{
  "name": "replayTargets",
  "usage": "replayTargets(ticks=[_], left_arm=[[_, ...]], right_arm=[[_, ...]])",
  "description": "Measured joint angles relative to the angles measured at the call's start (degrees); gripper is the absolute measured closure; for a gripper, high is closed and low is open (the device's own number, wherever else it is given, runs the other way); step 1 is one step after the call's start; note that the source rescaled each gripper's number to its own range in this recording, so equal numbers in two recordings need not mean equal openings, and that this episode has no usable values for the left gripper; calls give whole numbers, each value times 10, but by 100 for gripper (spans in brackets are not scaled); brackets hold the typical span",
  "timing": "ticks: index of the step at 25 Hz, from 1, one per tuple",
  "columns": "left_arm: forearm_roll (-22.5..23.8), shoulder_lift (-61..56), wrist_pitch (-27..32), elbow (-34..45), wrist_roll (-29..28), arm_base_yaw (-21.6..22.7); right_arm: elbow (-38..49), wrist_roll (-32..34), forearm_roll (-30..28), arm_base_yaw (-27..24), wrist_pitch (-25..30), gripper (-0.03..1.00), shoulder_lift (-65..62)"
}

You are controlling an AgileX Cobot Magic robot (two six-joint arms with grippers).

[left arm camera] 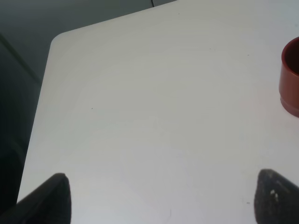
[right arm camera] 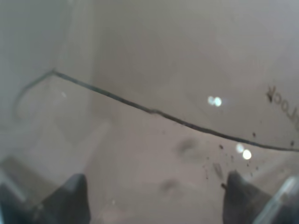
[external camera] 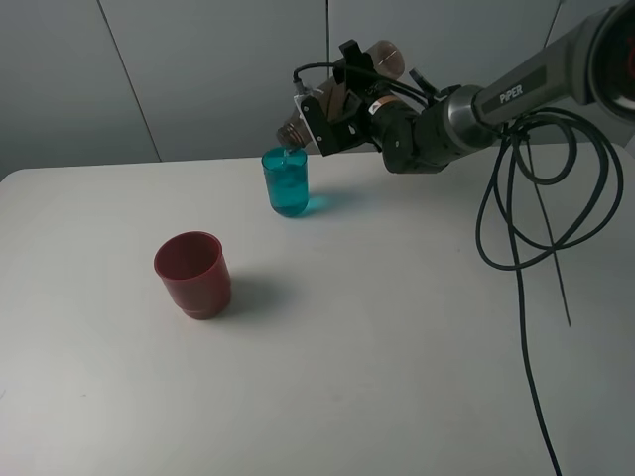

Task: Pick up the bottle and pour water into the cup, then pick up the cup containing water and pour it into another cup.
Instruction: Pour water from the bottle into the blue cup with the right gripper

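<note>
Bottle (external camera: 382, 59) tipped over the teal cup (external camera: 285, 184)

The right gripper (external camera: 342, 96) is clamped across the middle of the bottle and holds it well off the table (external camera: 397, 357). The bottle lies tilted, with its base up towards the wall and its open neck pointing down. In the right wrist view the smoky plastic of the bottle (right arm camera: 163, 93) fills almost the whole picture. The two dark fingertips (right arm camera: 70, 200) press against it on either side of the right gripper (right arm camera: 156, 200).

The bottle's mouth hangs just above the rim of the teal cup, which stands upright near the far edge of the table. How full the cup is cannot be told.

The left gripper (left arm camera: 163, 200) has its jaws spread wide with nothing between them, over bare table (left arm camera: 140, 116). It is out of the exterior view.

The red cup (external camera: 193, 274) stands upright nearer the front and to the left, well apart from the teal cup. It also shows at the edge of the left wrist view (left arm camera: 290, 77).

Black cables (external camera: 516, 208) loop down from the right arm.
</note>
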Motion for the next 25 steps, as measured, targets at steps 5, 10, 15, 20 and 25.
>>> replayTargets(ticks=[5, 10, 15, 20, 25], left_arm=[[0, 0, 0, 0, 0, 0], [0, 0, 0, 0, 0, 0], [0, 0, 0, 0, 0, 0], [0, 0, 0, 0, 0, 0], [0, 0, 0, 0, 0, 0]], right_arm=[[0, 0, -2, 0, -2, 96, 0], [0, 0, -4, 0, -3, 96, 0], [0, 0, -4, 0, -3, 96, 0], [0, 28, -5, 0, -3, 96, 0], [8, 129, -4, 0, -3, 96, -1]])
